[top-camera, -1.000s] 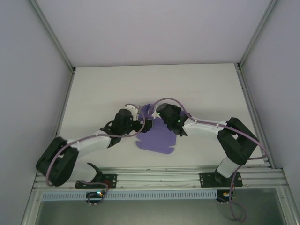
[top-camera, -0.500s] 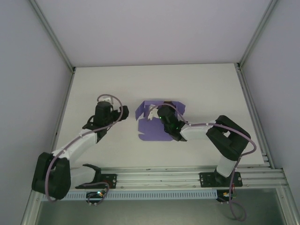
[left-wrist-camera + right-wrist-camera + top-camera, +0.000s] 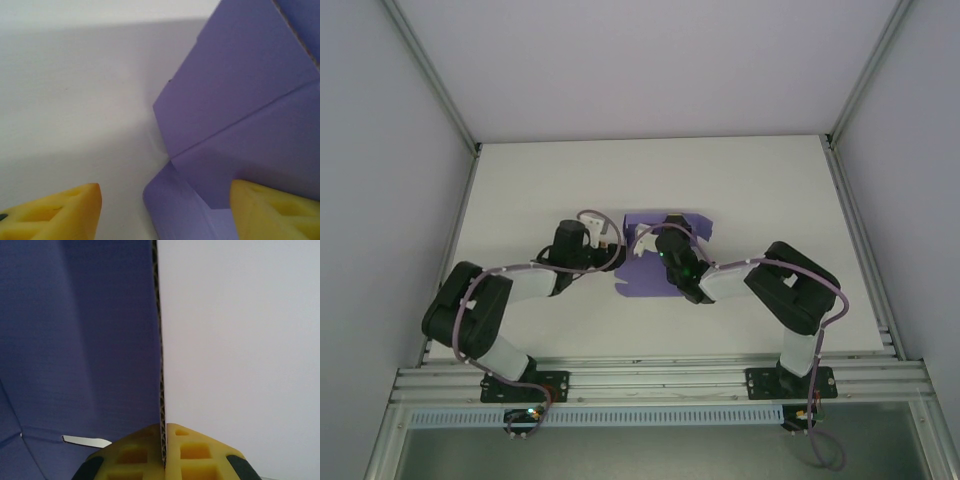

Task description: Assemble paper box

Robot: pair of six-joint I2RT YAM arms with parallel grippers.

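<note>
we see the matte purple paper box of thin card [image 3: 638, 283] near the middle of the white table [image 3: 770, 190], not yet closed into a box. from above it is an open sheet with rounded corners at its near edge and shorter flaps at its far edge. in the left wrist view the box [image 3: 240, 110] shows a creased corner, where two panels meet along a fold line and a rounded flap lies below them. in the right wrist view one panel of the box [image 3: 75, 340] is seen edge-on, and its cut edge shows a fine corrugated layer.
</note>
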